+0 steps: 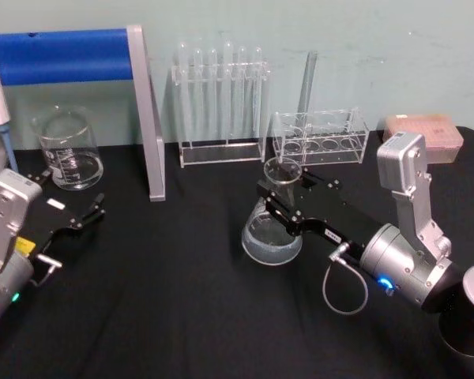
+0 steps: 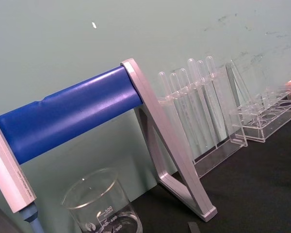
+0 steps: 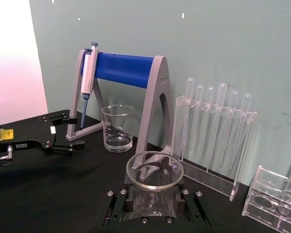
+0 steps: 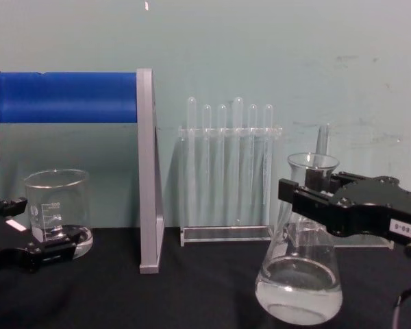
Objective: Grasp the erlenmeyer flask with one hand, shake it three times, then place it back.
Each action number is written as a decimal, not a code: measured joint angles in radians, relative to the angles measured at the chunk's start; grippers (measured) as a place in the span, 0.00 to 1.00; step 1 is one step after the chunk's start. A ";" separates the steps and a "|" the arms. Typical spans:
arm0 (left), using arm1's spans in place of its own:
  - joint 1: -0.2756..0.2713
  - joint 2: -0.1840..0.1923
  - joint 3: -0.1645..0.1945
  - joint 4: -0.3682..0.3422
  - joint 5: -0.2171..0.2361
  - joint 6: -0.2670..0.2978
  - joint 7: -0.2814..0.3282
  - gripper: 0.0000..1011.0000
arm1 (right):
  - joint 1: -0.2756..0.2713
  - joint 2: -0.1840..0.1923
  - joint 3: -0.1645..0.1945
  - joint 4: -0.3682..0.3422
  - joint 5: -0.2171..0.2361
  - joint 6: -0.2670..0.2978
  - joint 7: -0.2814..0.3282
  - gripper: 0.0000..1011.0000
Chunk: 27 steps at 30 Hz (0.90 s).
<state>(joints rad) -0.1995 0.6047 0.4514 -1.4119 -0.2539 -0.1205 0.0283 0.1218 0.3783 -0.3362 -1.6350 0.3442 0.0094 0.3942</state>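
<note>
At the black table, in front of the clear test tube racks, the flask is held right of centre. Whether its wide base rests on the cloth or hangs just above it, I cannot tell. It is thin clear glass with a shallow pool of clear liquid in the bottom. I judge it stiff, breakable and smooth enough to slip, with most of the weight low down.

The narrow neck under the flared rim is the sensible place to hold it, since the rim would stop it sliding down through a grip. The right gripper is clamped on that neck, one jaw on each side. The left gripper is parked at the table's left edge, fingers spread, holding nothing.

The beaker has printed marks reading 500, 400 and 300. The small white label on the right gripper carries digits (too faint to read for certain).
</note>
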 joint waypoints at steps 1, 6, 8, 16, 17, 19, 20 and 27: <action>0.000 0.000 0.000 0.000 0.000 0.000 0.000 0.99 | 0.000 0.000 0.000 0.000 0.000 0.000 -0.001 0.45; 0.000 0.000 0.000 0.000 0.000 0.000 0.000 0.99 | 0.001 0.001 -0.002 0.002 0.003 -0.002 -0.005 0.45; 0.000 0.000 0.000 0.000 0.000 0.000 0.000 0.99 | 0.001 0.001 -0.003 0.003 0.003 -0.002 -0.006 0.45; 0.000 0.000 0.000 0.000 0.000 0.000 0.000 0.99 | 0.007 -0.003 -0.006 0.026 0.000 -0.009 -0.014 0.45; 0.000 0.000 0.000 0.000 0.000 0.000 0.000 0.99 | 0.008 -0.003 -0.006 0.029 -0.002 -0.011 -0.015 0.45; 0.000 0.000 0.000 0.000 0.000 0.000 0.000 0.99 | 0.010 -0.007 -0.009 0.042 -0.007 -0.016 -0.016 0.45; 0.000 0.000 0.000 0.000 0.000 0.000 0.000 0.99 | 0.010 -0.009 -0.009 0.046 -0.008 -0.017 -0.016 0.45; 0.000 0.000 0.000 0.000 0.000 0.000 0.000 0.99 | 0.013 -0.018 -0.018 0.073 -0.020 -0.022 -0.018 0.45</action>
<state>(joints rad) -0.1995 0.6047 0.4514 -1.4120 -0.2539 -0.1205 0.0283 0.1346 0.3606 -0.3537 -1.5622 0.3242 -0.0123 0.3760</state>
